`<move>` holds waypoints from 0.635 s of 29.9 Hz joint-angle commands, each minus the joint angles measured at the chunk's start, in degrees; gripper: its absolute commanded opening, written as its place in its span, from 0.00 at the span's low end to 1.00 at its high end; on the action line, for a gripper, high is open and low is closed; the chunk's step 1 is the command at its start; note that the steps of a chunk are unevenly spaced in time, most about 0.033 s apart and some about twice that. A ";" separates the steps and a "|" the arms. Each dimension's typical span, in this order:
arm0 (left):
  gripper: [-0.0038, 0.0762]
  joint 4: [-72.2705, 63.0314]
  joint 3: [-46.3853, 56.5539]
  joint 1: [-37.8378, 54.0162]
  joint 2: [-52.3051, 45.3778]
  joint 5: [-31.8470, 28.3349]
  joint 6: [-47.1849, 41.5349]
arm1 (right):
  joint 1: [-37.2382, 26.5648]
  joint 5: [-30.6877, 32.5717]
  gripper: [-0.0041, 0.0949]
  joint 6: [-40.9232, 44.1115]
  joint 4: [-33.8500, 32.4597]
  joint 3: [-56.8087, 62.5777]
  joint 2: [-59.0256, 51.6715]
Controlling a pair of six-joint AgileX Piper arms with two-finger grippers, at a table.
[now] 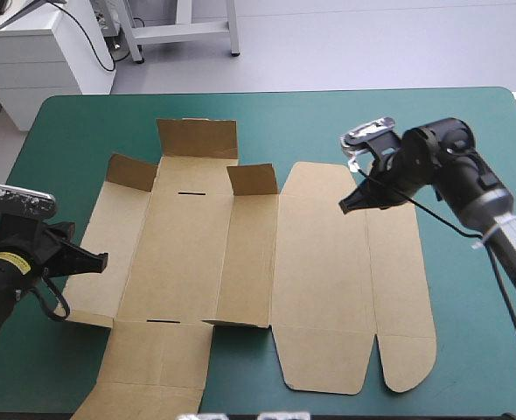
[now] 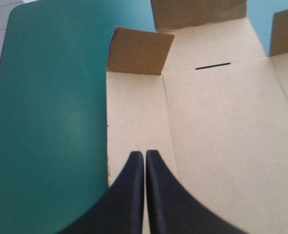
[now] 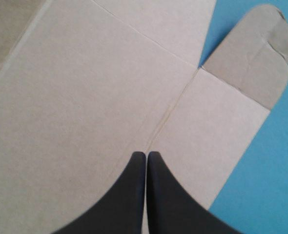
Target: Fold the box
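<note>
Table state, logged left to right. Teal-green table cover (image 1: 83,122) shows bare along its left side. My left gripper (image 1: 101,259) comes in from that side. In its wrist view the two black fingers (image 2: 129,200) are pressed together into one pointed arch, with nothing between them. Their tips sit over the leftmost panel of the box (image 1: 188,254), a cut sheet of brown board, just inside its left edge. They do not touch the board.

The box lies mid-table, mostly flat. I count three raised parts:
- a small left flap (image 1: 131,171) at the far-left corner
- a wider far flap (image 1: 197,138) on the far edge
- a middle flap (image 1: 253,178) just right of it

Two thin dark slots are cut in the centre panel, the far slot (image 1: 191,192) and the near slot (image 1: 163,321).

Right of the middle flap, the lid panels lie flat and end in a rounded tab (image 1: 411,350) at the near-right corner.

My right gripper (image 1: 345,206) is over the far part of the lid. Its fingers (image 3: 124,195) are closed tip to tip and empty, with the tips above the crease between two lid panels. They are not in contact with the board
</note>
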 commanded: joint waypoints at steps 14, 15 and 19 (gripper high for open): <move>0.07 -4.14 -2.64 13.21 8.88 1.75 7.56 | -11.26 -9.60 0.02 -0.13 5.00 18.47 -21.41; 0.07 -6.50 -2.64 15.18 10.19 1.61 8.69 | -11.69 -9.60 0.02 -0.13 5.63 19.22 -22.52; 0.07 -24.79 -3.89 25.42 17.01 2.66 17.62 | -13.24 -9.76 0.02 -0.13 6.28 22.50 -26.63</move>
